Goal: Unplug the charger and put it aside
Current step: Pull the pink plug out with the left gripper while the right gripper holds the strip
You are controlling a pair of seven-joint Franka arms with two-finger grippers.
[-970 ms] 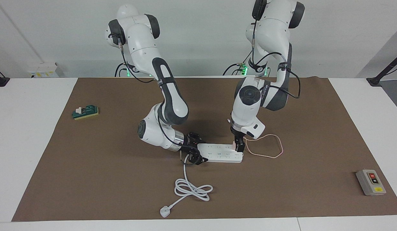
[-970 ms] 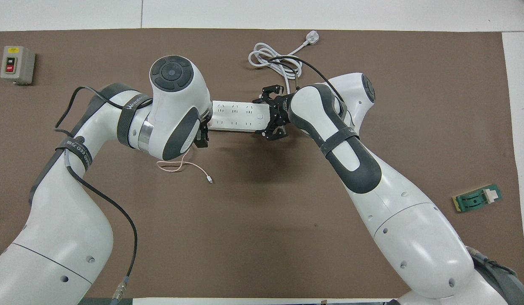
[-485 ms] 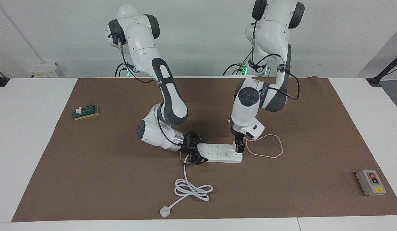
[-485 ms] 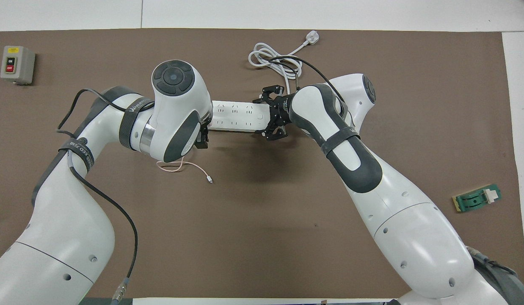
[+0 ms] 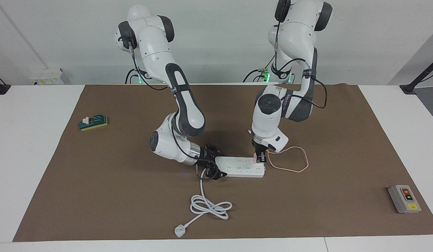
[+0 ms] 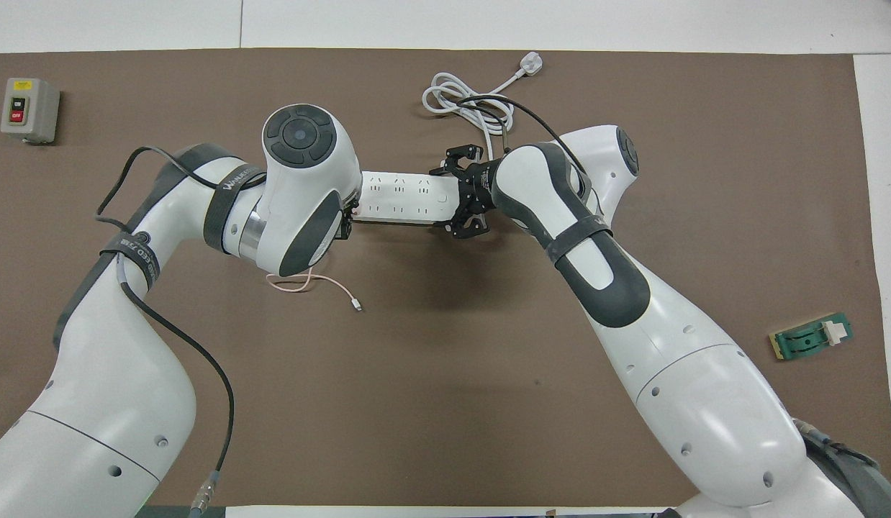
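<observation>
Facing view: left end effector (image 5: 261, 159) points straight down, closing on the pink charger (image 5: 255, 159), which sits in the power strip (image 5: 239, 167) at the strip's end toward the left arm.
Right end effector (image 5: 212, 161): fingers spread around the strip's other end; whether they press it cannot be told.
Pink cable (image 5: 292, 159): loops on the brown mat (image 5: 97, 175) beside the charger.
Switch box (image 5: 404, 198): buttons' writing too small to read.
Overhead view: charger mostly hidden under the left arm's wrist.
Arm strap: lettering partly cut off, only partly readable.
Switch box (image 6: 29, 109): writing not legible on the red button.
</observation>
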